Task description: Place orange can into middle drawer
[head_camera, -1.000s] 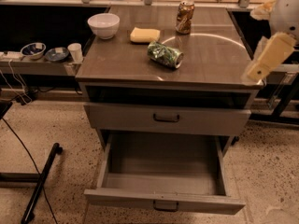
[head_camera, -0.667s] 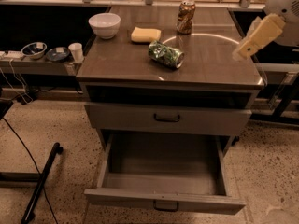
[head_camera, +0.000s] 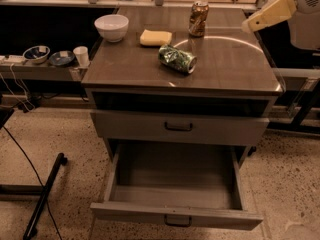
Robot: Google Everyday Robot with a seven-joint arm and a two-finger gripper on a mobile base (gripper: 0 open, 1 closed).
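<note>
The orange can [head_camera: 198, 18] stands upright at the back of the cabinet top [head_camera: 235, 69], right of centre. My gripper [head_camera: 267, 15] hangs in the air at the upper right, to the right of the can, apart from it and holding nothing that shows. The middle drawer [head_camera: 175, 176] is pulled open low at the front, and its grey inside holds nothing. The other grey drawer [head_camera: 180, 127] above it shows only its flat front and is closed.
A green leaf-patterned can [head_camera: 177, 59] lies on its side mid-top. A yellow sponge [head_camera: 155, 37] and a white bowl [head_camera: 111, 27] sit at the back left. A side shelf holds small bowls and a cup [head_camera: 80, 55]. A black stand leg [head_camera: 45, 194] lies on the floor at left.
My gripper has moved up and left, from beside the cabinet's right edge toward the back of the top, nearer the orange can. Nothing else has moved.
</note>
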